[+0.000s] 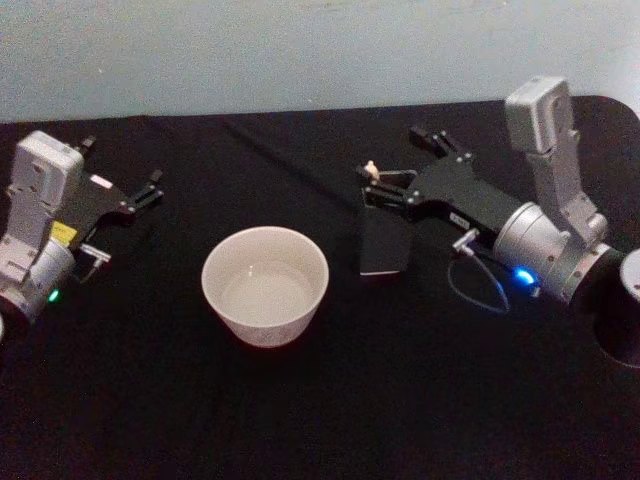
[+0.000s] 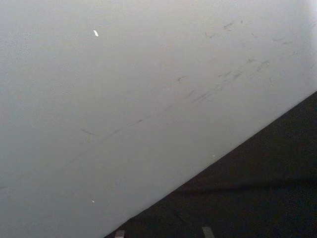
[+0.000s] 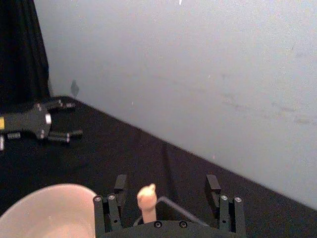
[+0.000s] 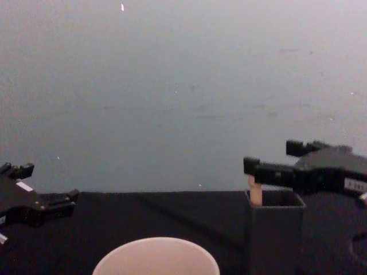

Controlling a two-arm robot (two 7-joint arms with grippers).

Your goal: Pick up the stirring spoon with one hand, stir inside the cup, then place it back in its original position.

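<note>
Reaching for the stirring spoon [image 3: 147, 201]

My right gripper [image 3: 168, 191] is open around its knob; I should close centred, then lift straight.

The cup [image 1: 265, 284] is pale pinkish-white on a black tablecloth [image 1: 300, 420]. The stirring spoon [image 3: 147, 201] shows a beige knob above the dark square holder [image 4: 274, 232]. The wall [image 4: 183, 86] is grey-blue.

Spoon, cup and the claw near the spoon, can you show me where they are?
stirring spoon [image 3: 147, 198], right wrist view, on its beige handle knob.
cup [image 1: 265, 285], head view, on its inside bottom.
right claw [image 3: 168, 191], right wrist view, midway between its open fingertips, around the spoon handle.
</note>
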